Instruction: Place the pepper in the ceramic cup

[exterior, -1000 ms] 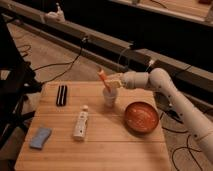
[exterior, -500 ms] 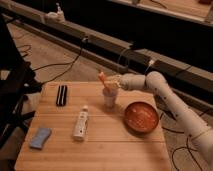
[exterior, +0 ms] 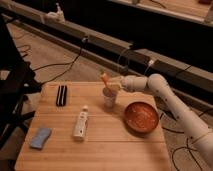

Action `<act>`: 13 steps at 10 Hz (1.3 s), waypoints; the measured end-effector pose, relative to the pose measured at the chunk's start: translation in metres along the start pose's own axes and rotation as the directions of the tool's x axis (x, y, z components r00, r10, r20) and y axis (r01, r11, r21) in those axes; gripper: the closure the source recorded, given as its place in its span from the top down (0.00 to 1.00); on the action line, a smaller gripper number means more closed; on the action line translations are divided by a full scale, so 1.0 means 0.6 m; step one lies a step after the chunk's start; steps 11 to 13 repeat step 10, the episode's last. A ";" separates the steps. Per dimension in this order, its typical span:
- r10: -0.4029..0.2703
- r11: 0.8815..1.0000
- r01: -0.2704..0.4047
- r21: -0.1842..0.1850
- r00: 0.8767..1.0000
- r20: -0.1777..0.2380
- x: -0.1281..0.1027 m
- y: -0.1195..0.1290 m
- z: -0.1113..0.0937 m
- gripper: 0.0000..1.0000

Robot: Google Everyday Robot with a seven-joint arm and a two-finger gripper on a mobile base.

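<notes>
On the tabletop (exterior: 95,150), at the far left, a blue sponge (exterior: 40,138) lies near the front corner, well away from the work. Behind it a dark flat object (exterior: 61,95) rests by the back edge, also out of the way. Nearer the middle a white capped bottle (exterior: 80,124) lies on its side. Just right of it stands the ceramic cup (exterior: 109,98), upright with its mouth open to the top, which suits a drop from above. The pepper (exterior: 105,80) rests in that mouth, tilted, its lower end well inside the rim. The hand (exterior: 114,85) reaches in from the right, opening, and has let go of the pepper. Farther right sits the reddish-brown dish (exterior: 141,116), near the cup but apart from it.
</notes>
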 end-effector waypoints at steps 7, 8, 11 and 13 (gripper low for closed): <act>-0.009 1.000 0.008 0.027 0.999 0.052 -0.037 -0.013 -0.034 0.80; -0.007 1.000 0.006 0.026 0.999 0.050 -0.033 -0.013 -0.035 0.80; -0.008 1.000 0.007 0.023 0.999 0.050 -0.034 -0.012 -0.032 0.80; -0.008 1.000 0.007 0.023 0.999 0.050 -0.034 -0.012 -0.032 0.80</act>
